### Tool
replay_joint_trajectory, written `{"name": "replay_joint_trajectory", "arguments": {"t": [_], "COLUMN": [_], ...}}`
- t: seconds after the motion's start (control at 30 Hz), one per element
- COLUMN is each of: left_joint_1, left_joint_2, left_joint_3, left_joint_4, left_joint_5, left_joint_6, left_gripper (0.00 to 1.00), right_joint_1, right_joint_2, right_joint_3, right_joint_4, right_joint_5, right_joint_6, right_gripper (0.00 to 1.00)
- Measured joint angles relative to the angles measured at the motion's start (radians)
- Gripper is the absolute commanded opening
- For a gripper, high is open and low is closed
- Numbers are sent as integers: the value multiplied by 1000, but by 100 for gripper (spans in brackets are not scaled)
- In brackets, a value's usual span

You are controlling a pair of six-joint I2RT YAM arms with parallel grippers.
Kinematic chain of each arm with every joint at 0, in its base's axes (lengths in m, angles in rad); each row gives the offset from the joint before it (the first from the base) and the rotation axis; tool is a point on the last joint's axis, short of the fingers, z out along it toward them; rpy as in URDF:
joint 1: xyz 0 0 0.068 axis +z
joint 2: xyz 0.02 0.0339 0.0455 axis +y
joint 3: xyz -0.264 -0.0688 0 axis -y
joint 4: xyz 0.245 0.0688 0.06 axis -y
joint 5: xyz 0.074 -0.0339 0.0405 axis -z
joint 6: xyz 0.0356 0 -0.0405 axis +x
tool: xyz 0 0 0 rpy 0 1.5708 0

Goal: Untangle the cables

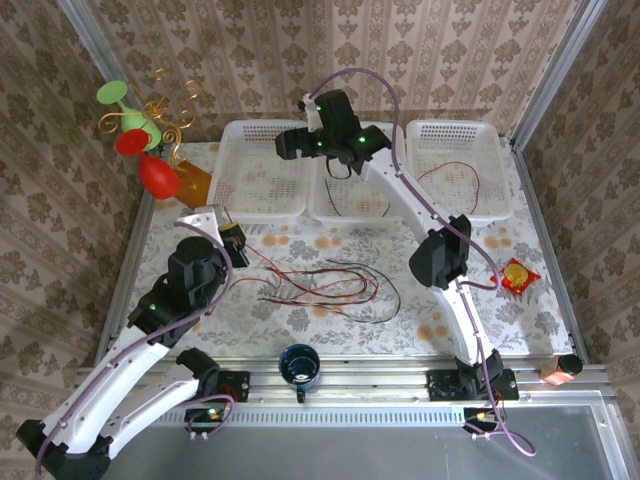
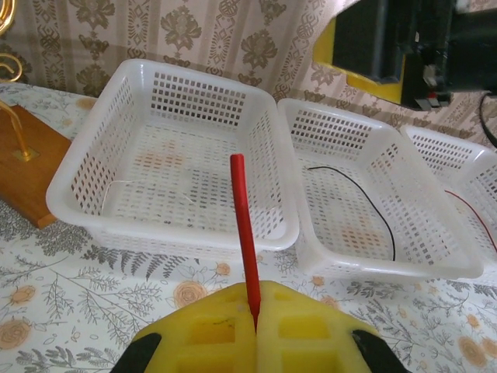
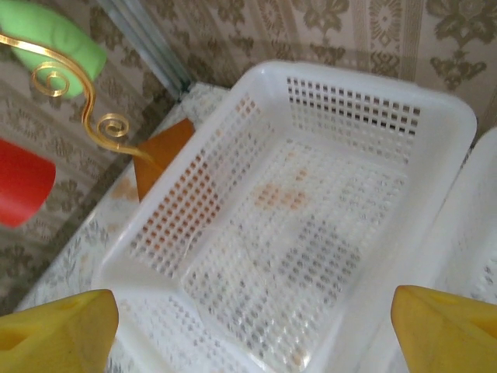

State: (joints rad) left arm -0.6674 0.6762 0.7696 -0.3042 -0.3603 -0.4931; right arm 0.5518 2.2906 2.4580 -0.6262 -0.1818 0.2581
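At rear, middle basket (image 2: 342, 140) holding black cable (image 2: 360, 185), left tool (image 2: 255, 307) clenching red cable (image 2: 242, 225), right tool (image 3: 252, 330) released

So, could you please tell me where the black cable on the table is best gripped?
Grip the black cable at its rightmost bend, probably straight from above: there it lies flat and clear of the red cables.

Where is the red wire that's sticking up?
Left wrist view, centre: the red wire is pinched in the shut left hand, rising in front of the leftmost white basket.
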Motion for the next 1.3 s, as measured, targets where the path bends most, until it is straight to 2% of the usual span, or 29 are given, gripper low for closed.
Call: {"name": "replay_joint_trajectory", "arguments": {"t": [0.23,0.43,0.6,0.77,0.97,1.1,1.2,1.27,1.3], "left_joint_1": [0,1,24,47,47,47,48,51,55], "left_joint_2": [95,192,263,309,323,323,321,315,310], "left_joint_3": [112,255,349,394,403,403,403,403,403], "left_joint_4": [17,25,42,54,58,57,50,48,48], "left_joint_5": [35,64,105,143,174,181,181,182,182], "left_joint_6": [22,56,87,98,98,98,97,97,97], "left_gripper": [0,0,0,0,0,0,0,0,0], "right_joint_1": [-4,-14,14,97,166,175,175,175,175], "right_joint_2": [-328,-656,-772,-771,-676,-579,-522,-501,-491], "right_joint_3": [-520,-1098,-1373,-1474,-1489,-1468,-1429,-1403,-1385], "right_joint_4": [190,542,766,896,1039,1079,1092,1095,1096], "right_joint_5": [-78,-167,-257,-301,-305,-305,-305,-303,-302], "right_joint_6": [-84,-182,-208,-212,-198,-171,-158,-156,-152], "right_gripper": [93,96,96,95,89,71,62,49,39]}}
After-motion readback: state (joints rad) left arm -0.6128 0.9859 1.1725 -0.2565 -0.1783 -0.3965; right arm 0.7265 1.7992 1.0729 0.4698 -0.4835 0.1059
